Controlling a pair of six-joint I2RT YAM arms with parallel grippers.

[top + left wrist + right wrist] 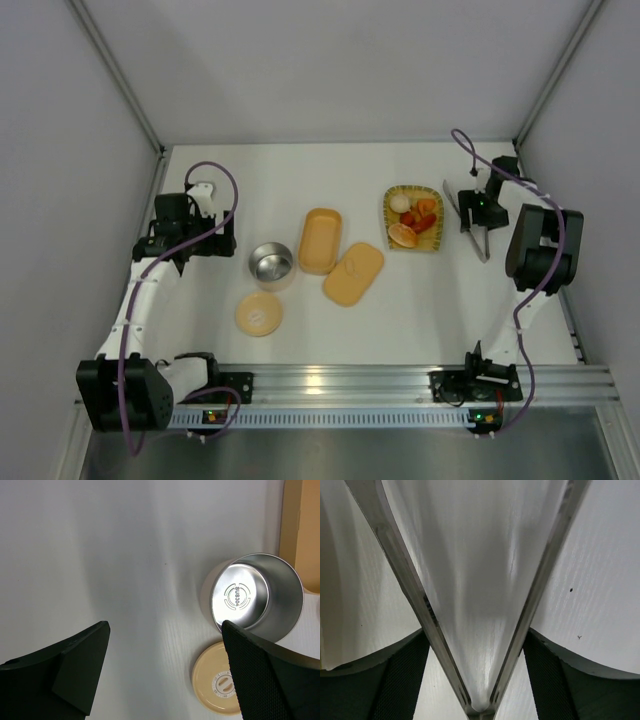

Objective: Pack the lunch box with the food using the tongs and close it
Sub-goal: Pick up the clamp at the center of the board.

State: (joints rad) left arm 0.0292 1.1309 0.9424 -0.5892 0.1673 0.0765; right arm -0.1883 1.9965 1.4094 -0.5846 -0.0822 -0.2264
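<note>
The tongs (482, 248) lie on the table at the right, and in the right wrist view their two silver arms (400, 555) spread in a V from a joint at the bottom edge. My right gripper (477, 645) (472, 222) straddles them, a pad against the outside of each arm. The food (416, 218) sits in a yellow woven tray (392, 200) just left of the tongs. The open lunch box (320, 240) and its flat lid (353, 273) lie mid-table. Beside them stands the steel tin (257, 597), its tan lid (217, 685) flat on the table. My left gripper (165, 645) hovers open over bare table left of the tin.
Grey walls close the table in on the left, back and right. An aluminium rail (400, 380) runs along the near edge and carries both arm bases. Purple cables loop off each arm.
</note>
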